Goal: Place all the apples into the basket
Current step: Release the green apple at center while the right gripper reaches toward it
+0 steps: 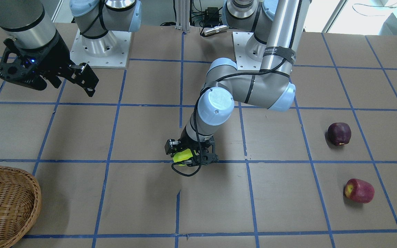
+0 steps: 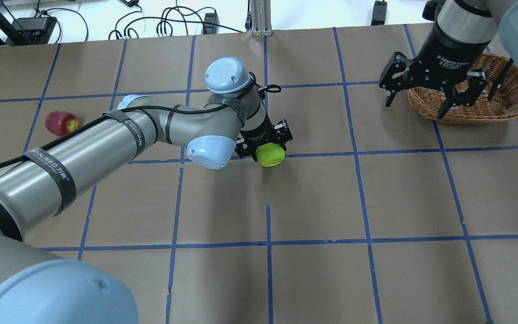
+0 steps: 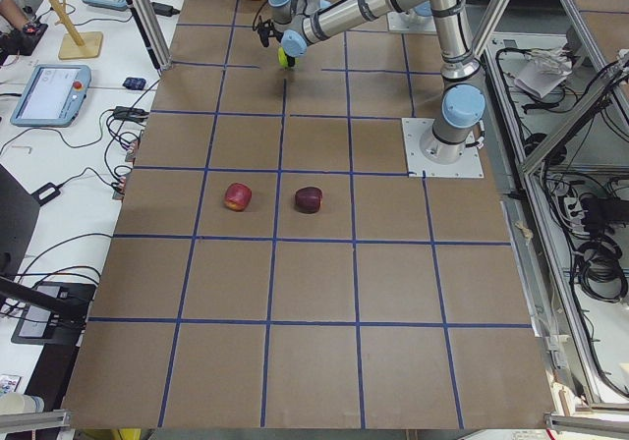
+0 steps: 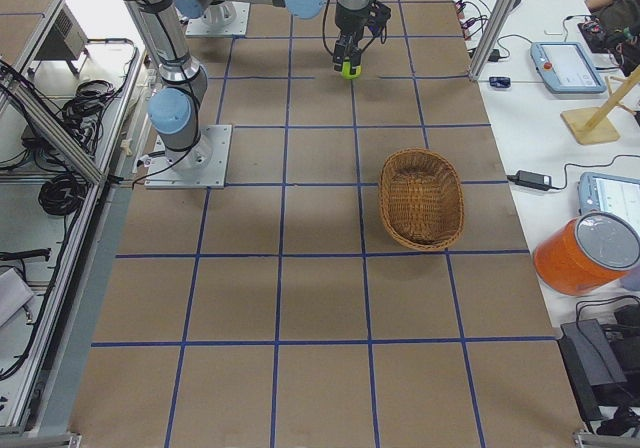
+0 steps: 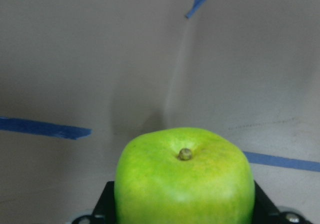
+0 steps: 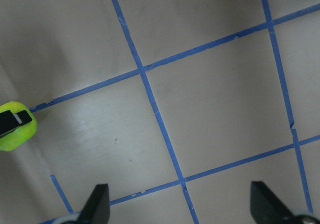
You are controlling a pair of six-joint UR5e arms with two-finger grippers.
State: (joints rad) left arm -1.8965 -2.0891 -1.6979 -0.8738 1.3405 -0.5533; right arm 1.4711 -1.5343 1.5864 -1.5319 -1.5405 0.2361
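Note:
My left gripper (image 2: 265,145) is opening around the yellow-green apple (image 2: 271,155) near the table's middle, low over the brown paper. The apple fills the bottom of the left wrist view (image 5: 185,179) and also shows in the front view (image 1: 181,156). The maroon apple (image 1: 339,133) and the red apple (image 1: 359,190) lie on the table on my left side. In the overhead view the red apple (image 2: 61,123) shows and the maroon one is hidden behind my left arm. The wicker basket (image 2: 511,114) stands on my right, with nothing in it in the right side view. My right gripper (image 2: 434,90) hangs open beside it.
The arms' mounting plates (image 1: 100,51) sit at the robot's edge of the table. Tablets (image 4: 565,63) and an orange container (image 4: 590,253) stand on the side bench past the basket. Blue tape lines grid the table.

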